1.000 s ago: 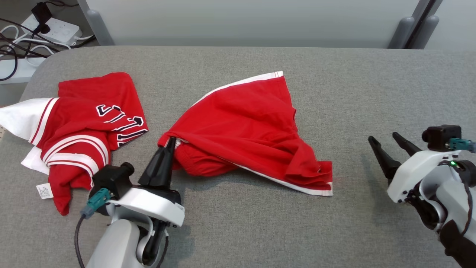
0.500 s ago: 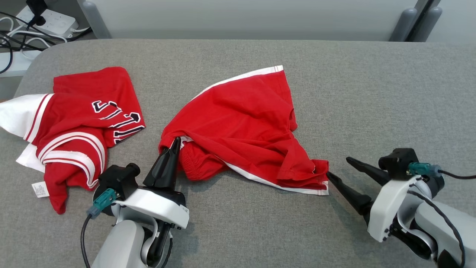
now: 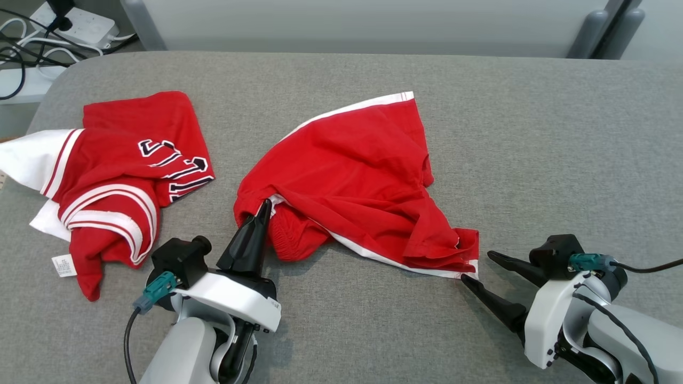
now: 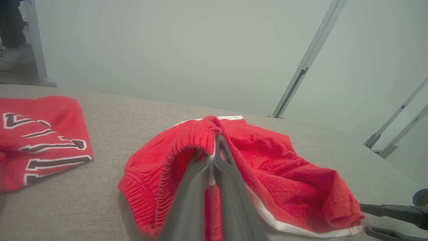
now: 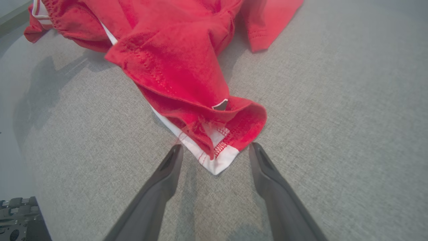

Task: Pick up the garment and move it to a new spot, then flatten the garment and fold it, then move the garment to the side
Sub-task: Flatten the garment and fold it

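Barely anything was changed about the shorts [image 3: 363,176] over the last second, tbh. They were left bunched mid-table [image 3: 533,133], stretched on a slant from the waistband [image 3: 291,234] at the near left to a white-trimmed corner [image 5: 217,160] at the near right.

What got moved was the right gripper [image 3: 476,265]. It had been parked well off to the right, and now it was brought in low, right up to that corner. Its fingers were spread as wide as they go, with nothing held. In the right wrist view the corner was seen dead ahead, just between the tips, touching neither as far as could be told.

So the next close was judged to hinge on that: only a short push forward was needed before pinching.

The left gripper [image 3: 264,205] was clamped tight on the waistband, so that end was already taken care of, and the right one was clearly the nearer arm for the hem. A jersey [image 3: 128,176] was left lying off to the left, apart from the shorts.
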Available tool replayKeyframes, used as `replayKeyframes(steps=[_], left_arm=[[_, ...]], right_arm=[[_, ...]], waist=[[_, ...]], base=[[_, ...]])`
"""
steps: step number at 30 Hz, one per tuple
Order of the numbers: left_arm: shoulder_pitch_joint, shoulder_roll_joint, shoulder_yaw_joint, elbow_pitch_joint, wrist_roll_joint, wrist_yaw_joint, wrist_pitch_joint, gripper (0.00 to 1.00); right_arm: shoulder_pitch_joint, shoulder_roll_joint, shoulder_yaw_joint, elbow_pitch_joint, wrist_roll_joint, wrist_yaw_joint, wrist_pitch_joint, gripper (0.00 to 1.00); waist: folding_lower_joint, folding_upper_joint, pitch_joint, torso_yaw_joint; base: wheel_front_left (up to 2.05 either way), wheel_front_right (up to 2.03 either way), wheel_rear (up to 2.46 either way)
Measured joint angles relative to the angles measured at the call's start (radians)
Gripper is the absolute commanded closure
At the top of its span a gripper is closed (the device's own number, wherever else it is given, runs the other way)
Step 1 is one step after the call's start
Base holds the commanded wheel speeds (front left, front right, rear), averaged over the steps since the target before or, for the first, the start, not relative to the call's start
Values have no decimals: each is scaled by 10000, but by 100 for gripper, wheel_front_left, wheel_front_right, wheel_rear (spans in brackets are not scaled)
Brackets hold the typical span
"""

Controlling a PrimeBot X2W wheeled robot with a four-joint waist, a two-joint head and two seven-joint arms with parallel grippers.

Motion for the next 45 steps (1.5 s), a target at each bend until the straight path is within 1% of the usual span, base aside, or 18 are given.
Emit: replayKeyframes(steps=[8,9,10,11,12,16,21,25,28,30,31,32,34,36,40,41,42,45], left_arm=[[-5,2,-127,-6,-88,0,0,100],[-7,2,-134,-6,-90,0,0,100],[-8,2,-136,-6,-90,0,0,100],[-10,0,-136,-8,-90,0,0,100],[-12,0,-136,-8,-92,0,0,100],[-16,2,-127,-8,-92,0,0,100],[-188,2,-100,-21,-90,0,0,100],[-430,12,-362,-19,-75,0,0,100],[-851,245,-1172,148,-305,0,2,100],[-1259,566,-1615,332,-736,0,0,100],[-1259,566,-1615,332,-736,0,0,100],[-1682,984,-2038,537,-1158,0,2,100],[-2134,1369,-2451,692,-1664,0,167,100],[-2648,1737,-2794,740,-2136,0,500,100],[-3733,2428,-3033,477,-3664,0,1103,100],[-3733,2428,-3033,477,-3664,0,1103,100],[-4114,2694,-2953,159,-4612,0,1141,100],[-4215,3126,-3103,-146,-5806,0,1791,100]], right_arm=[[-218,316,59,384,-504,0,374,0],[-221,326,61,376,-525,0,435,8],[-220,328,61,362,-600,0,581,53],[-215,326,63,339,-650,0,767,72],[-213,320,63,320,-677,0,941,100],[-216,178,63,211,-679,0,1406,100],[-404,-2,98,-54,-385,0,1413,100],[-468,33,-245,-1053,1820,-2,897,100],[-692,81,-773,-2034,3547,-2,487,100],[-960,52,-1175,-2406,4270,-2,196,100],[-960,52,-1175,-2406,4270,-2,196,100],[-1168,13,-1670,-2638,4878,-4,-71,100],[-1291,4,-2174,-2658,5292,-10,-299,100],[-1417,-2,-2627,-2617,5407,-12,-445,100],[-1689,21,-3674,-2504,5442,-12,-550,100],[-1689,21,-3674,-2504,5442,-12,-550,100],[-1732,33,-4190,-2420,5438,-12,-629,100],[-1661,-88,-4403,-2255,5524,-12,-593,100]], waist=[[0,0,146,364],[0,0,161,392],[0,0,176,414],[0,0,188,432],[0,0,197,444],[0,0,192,432],[0,0,142,316],[0,0,62,222],[0,0,-19,175],[0,0,-86,140],[0,0,-86,140],[0,0,-145,88],[0,0,-207,48],[0,0,-264,6],[0,0,-385,-71],[0,0,-385,-71],[0,0,-449,-115],[0,0,-559,-179]], base=[[0,0,0],[0,0,0],[0,0,0],[0,0,0],[0,0,0],[0,0,0],[0,0,0],[0,0,0],[0,0,0],[0,0,0],[0,0,0],[0,0,0],[0,0,0],[0,0,0],[0,0,0],[0,0,0],[0,0,0],[0,0,0]])
